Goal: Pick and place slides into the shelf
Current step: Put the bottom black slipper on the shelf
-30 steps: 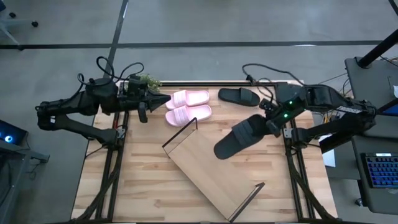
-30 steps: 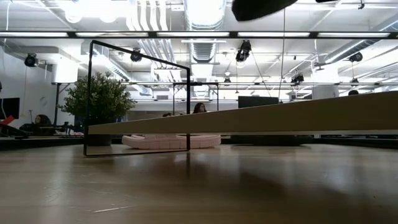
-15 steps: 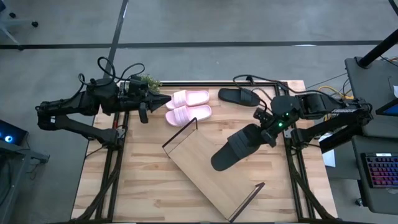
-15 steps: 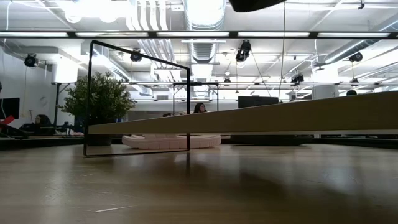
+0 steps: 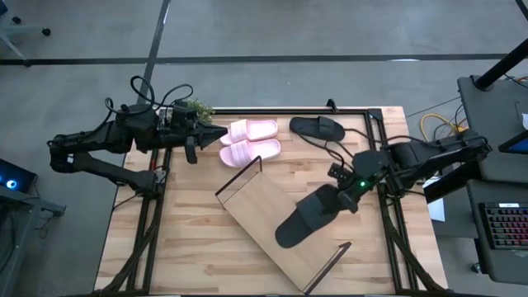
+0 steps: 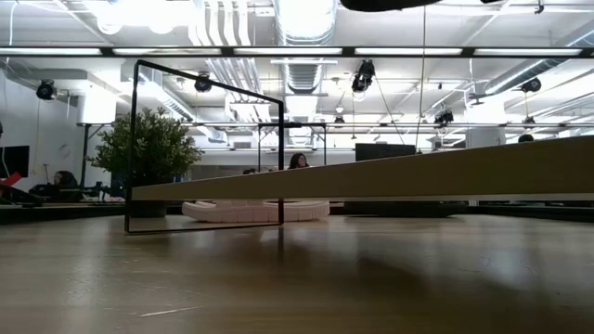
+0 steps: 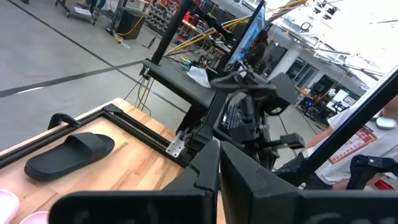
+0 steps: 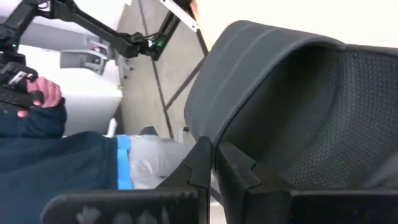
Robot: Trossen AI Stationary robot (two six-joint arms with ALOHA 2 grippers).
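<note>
The right gripper [image 5: 345,194] carries a black slide [image 5: 307,216], fingers clamped on its strap, above the shelf [image 5: 276,221] lying mid-worktop, so letting go this high could bounce it off the board's edge.

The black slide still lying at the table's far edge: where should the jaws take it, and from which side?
Probably by the wide strap. The black slide lies flat, sole down, near the table's far edge, lengthwise along that edge, so its arched strap is the raised part. Coming down from above, one finger under the arch and one outside seems best. The right gripper is nearer but holds the other black slide above the shelf.
</note>
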